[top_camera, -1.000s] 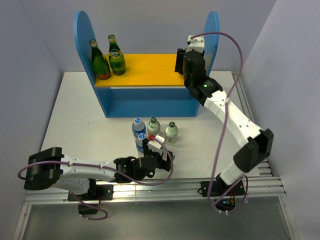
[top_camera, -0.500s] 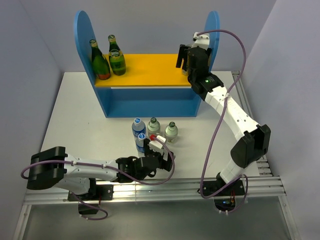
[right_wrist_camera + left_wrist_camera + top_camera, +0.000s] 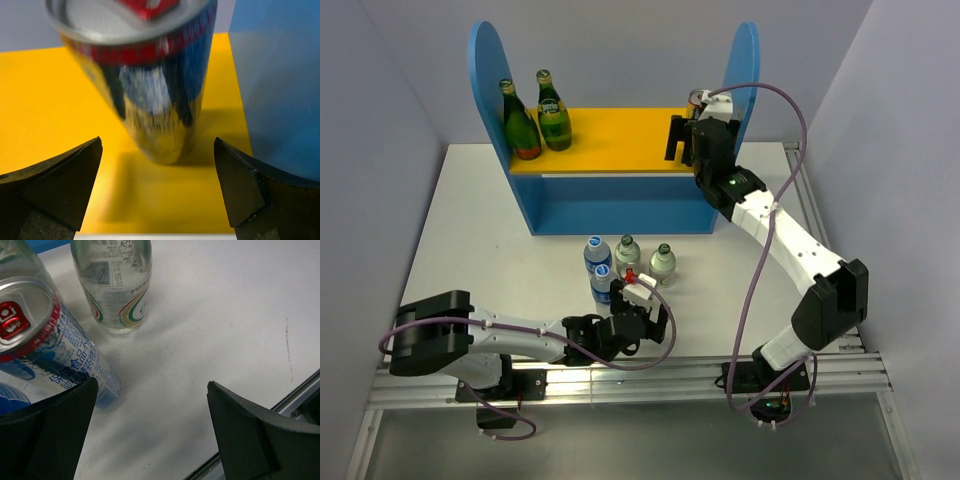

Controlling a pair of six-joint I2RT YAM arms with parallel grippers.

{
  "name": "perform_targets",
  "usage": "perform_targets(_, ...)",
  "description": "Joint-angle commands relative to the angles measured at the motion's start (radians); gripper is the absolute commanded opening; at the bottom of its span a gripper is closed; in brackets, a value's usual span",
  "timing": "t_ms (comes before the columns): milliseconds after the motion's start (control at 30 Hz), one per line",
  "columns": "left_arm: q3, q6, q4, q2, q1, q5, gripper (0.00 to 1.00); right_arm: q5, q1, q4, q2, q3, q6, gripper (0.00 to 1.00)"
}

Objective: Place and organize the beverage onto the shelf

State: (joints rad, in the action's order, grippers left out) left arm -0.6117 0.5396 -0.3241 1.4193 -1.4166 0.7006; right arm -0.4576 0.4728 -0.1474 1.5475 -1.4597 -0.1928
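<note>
The shelf (image 3: 490, 90) stands at the back, blue with a yellow-orange board (image 3: 615, 135). Two green bottles (image 3: 538, 120) stand at the board's left end. A silver, red and blue can (image 3: 150, 90) stands upright at its right end, by the blue side panel (image 3: 280, 90). My right gripper (image 3: 157, 185) is open just in front of that can, touching nothing; from above it (image 3: 685, 132) hides most of the can (image 3: 698, 97). My left gripper (image 3: 150, 430) is open low over the table, beside a red-tabbed can (image 3: 30, 330) and a clear bottle (image 3: 117, 285).
Before the shelf stand two blue-capped bottles (image 3: 596, 250), two clear bottles (image 3: 627, 250) (image 3: 663, 260) and the red-topped can (image 3: 630, 275). The left gripper (image 3: 636, 298) sits just in front of them. A metal rail (image 3: 620, 385) runs along the near edge.
My right gripper has opened and let go of the can on the board's right end, then drawn back a little. The left gripper has crept slightly right near the bottles.
</note>
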Motion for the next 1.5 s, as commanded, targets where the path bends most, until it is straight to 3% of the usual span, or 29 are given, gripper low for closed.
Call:
perform_targets(0, -0.036, 0.016, -0.03, 0.016, 0.013, 0.048, 0.98, -0.053, -0.005, 0.042, -0.113, 0.044, -0.051, 1.0)
perform_targets(400, -0.072, 0.094, 0.02, 0.095, 0.021, 0.163, 0.98, -0.125, 0.122, 0.037, -0.383, 0.295, -0.108, 1.0)
perform_targets(567, -0.086, 0.155, 0.062, 0.098, 0.045, 0.192, 0.98, -0.176, 0.234, 0.019, -0.46, 0.377, -0.129, 1.0)
perform_targets(900, -0.122, 0.25, 0.142, 0.136, 0.093, 0.237, 0.99, -0.191, 0.303, -0.003, -0.504, 0.449, -0.163, 1.0)
perform_targets(1167, -0.177, 0.447, 0.348, 0.158, 0.105, 0.293, 0.99, -0.188, 0.306, -0.004, -0.515, 0.467, -0.172, 1.0)
perform_targets(1367, -0.207, 0.47, 0.379, 0.202, 0.111, 0.32, 0.99, -0.185, 0.306, 0.002, -0.517, 0.478, -0.178, 1.0)
perform_targets(1467, -0.181, 0.432, 0.298, 0.204, 0.142, 0.278, 0.99, -0.187, 0.306, 0.003, -0.521, 0.483, -0.18, 1.0)
